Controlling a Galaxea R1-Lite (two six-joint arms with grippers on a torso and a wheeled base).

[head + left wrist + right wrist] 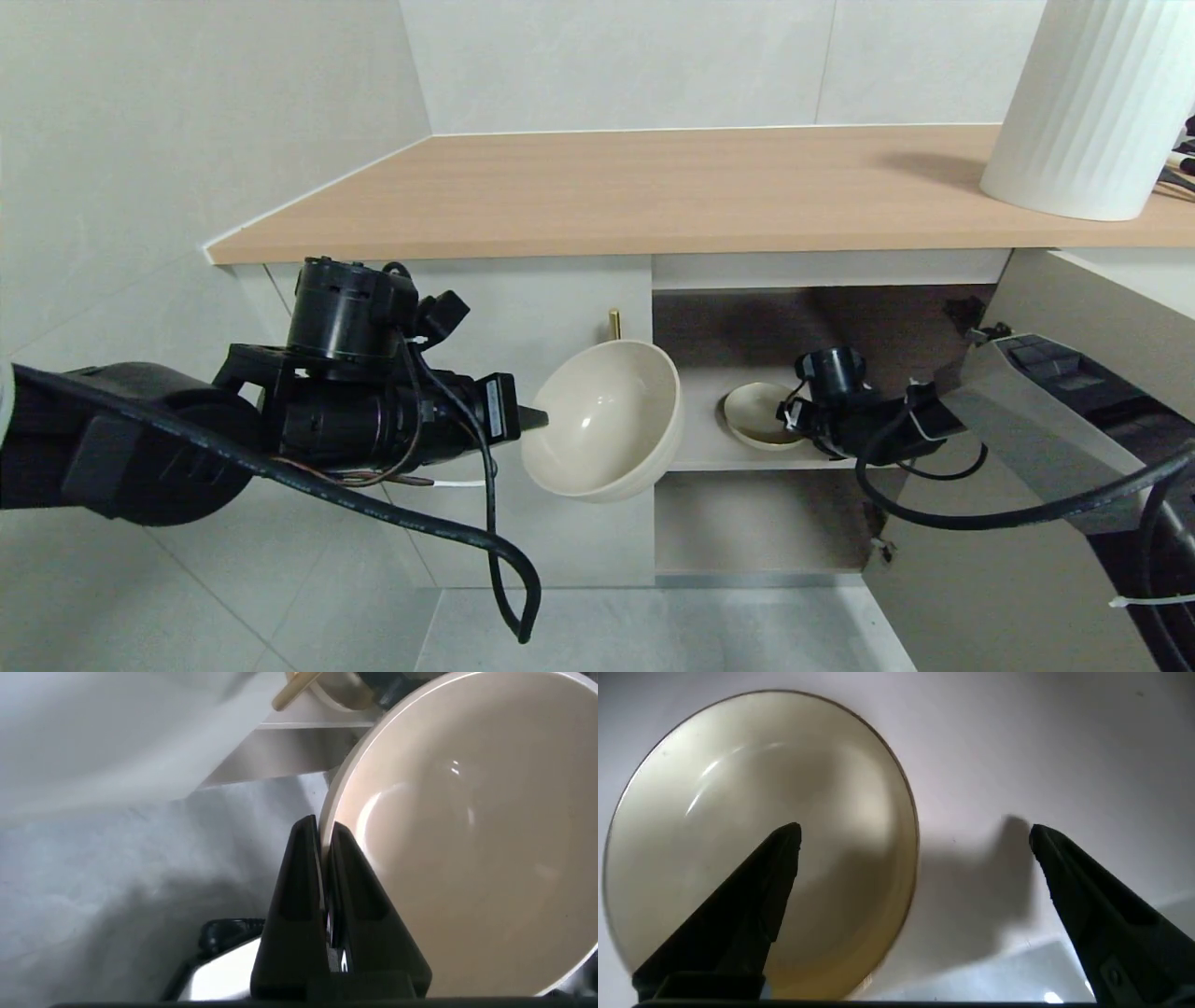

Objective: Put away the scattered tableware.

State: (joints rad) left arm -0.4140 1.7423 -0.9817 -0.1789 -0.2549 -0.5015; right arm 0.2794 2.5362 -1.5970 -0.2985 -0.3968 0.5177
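My left gripper (540, 420) is shut on the rim of a large cream bowl (605, 420), held tilted in the air in front of the closed left cabinet door. In the left wrist view the two fingers (322, 849) pinch the bowl (467, 831) at its edge. A smaller cream dish (752, 415) rests on the shelf inside the open cabinet. My right gripper (794, 420) is inside the cabinet right by that dish, open. In the right wrist view its fingers (775, 877) stand wide apart above the dish (766, 896), one over the dish and one beside it.
A wooden countertop (653, 191) runs above the cabinet, with a ribbed white vessel (1092, 103) at its right end. The open cabinet door (1074, 308) hangs at the right. A brass handle (614, 323) sits on the closed door behind the bowl. Grey tiled floor (653, 635) lies below.
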